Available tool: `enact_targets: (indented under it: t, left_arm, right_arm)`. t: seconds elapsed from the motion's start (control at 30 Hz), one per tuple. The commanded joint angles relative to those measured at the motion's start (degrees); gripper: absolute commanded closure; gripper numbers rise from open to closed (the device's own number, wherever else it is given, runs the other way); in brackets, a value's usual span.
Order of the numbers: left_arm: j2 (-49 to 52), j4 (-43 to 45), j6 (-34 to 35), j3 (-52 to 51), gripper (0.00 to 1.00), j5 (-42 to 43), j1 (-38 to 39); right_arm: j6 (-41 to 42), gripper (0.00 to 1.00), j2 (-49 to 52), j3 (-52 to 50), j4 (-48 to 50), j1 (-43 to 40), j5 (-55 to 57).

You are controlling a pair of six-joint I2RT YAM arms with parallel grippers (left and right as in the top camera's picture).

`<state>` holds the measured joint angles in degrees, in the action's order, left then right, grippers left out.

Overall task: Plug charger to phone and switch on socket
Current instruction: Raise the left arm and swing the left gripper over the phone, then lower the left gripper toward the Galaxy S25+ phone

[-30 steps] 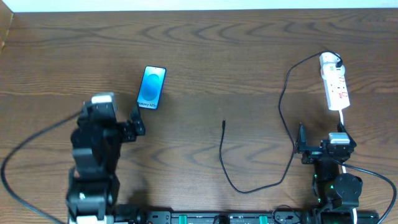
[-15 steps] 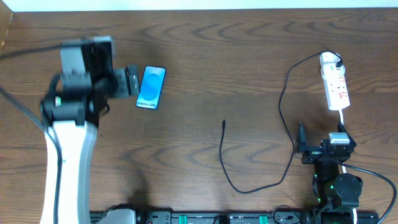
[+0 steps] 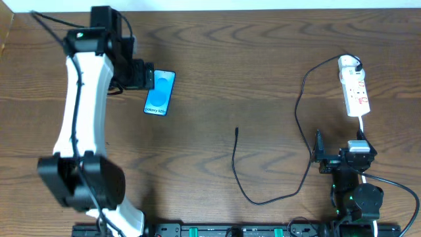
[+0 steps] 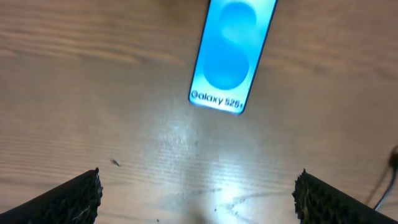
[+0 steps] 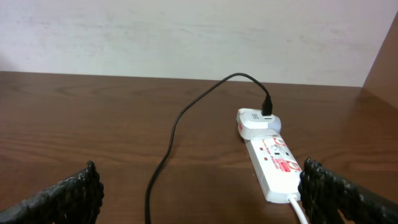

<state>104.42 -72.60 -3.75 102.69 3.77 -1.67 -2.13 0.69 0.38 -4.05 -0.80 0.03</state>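
L gripper [image 4: 199,198]: jaws were seen spread wide, nothing held, hung well above the table [image 4: 93,93]. The phone [image 4: 231,53] lay flat just ahead of them, screen up and lit blue. From overhead the gripper was placed at the phone's far-left corner; contact couldn't be judged.

R gripper [image 5: 200,194]: jaws likewise wide and empty, held high at the near-right edge. It was aimed at the socket [image 5: 273,163], which lay apart from it w/ a white adapter [image 5: 254,121] plugged at its far end. The charger [image 3: 263,196] was looped across mid-table, its free tip [image 3: 237,131] well apart from phone and both grippers.

Step in hand, as judged: phone to be secured by the L arm. It's thin & flat, so the long edges should be straddled squarely and the jaws closed gently, w/ the screen not pressed. The port (not visible) should be left exposed, so the tip can be fed in by the R arm.
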Motion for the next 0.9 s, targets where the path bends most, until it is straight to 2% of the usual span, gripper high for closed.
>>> enact_targets:
  t: [0.0,0.33,0.4,0.43,0.47,0.5,0.53,0.57,0.6,0.63,0.87]
  left_arm:
    - [3.9,-1.4,-1.6,1.0,0.02,0.1,0.0]
    - [8.6,-0.7,-1.6,0.9,0.02,0.1,0.0]
    - [8.6,-0.6,-1.6,0.9,0.13,0.1,0.0]
    - [8.6,-0.5,-1.6,0.9,0.37,0.1,0.0]
    - [8.6,-0.4,-1.6,0.9,0.57,0.1,0.0]
    - [8.6,-0.2,-1.6,0.9,0.67,0.1,0.0]
    - [8.6,0.0,-1.6,0.9,0.67,0.1,0.0]
    - [8.6,0.1,-1.6,0.9,0.55,0.1,0.0]
    - [8.6,0.2,-1.6,0.9,0.20,0.1,0.0]
    - [8.6,0.3,-1.6,0.9,0.02,0.1,0.0]
    - [8.6,0.4,-1.6,0.9,0.02,0.7,0.0]
  right_arm:
    - [-0.5,0.01,-0.3,-0.1,-0.3,-0.3,0.5]
    - [-0.5,0.01,-0.3,-0.1,-0.3,-0.3,0.5]
    - [-0.5,0.01,-0.3,-0.1,-0.3,-0.3,0.5]
    - [-0.5,0.01,-0.3,-0.1,-0.3,-0.3,0.5]
    - [-0.5,0.01,-0.3,-0.1,-0.3,-0.3,0.5]
    - [-0.5,0.01,-0.3,-0.1,-0.3,-0.3,0.5]
    - [-0.5,0.01,-0.3,-0.1,-0.3,-0.3,0.5]
    - [-0.5,0.01,-0.3,-0.1,-0.3,-0.3,0.5]
    - [-0.5,0.01,-0.3,-0.1,-0.2,-0.3,0.5]
    - [-0.5,0.01,-0.3,-0.1,-0.3,-0.3,0.5]
    - [-0.5,0.01,-0.3,-0.1,-0.3,-0.3,0.5]
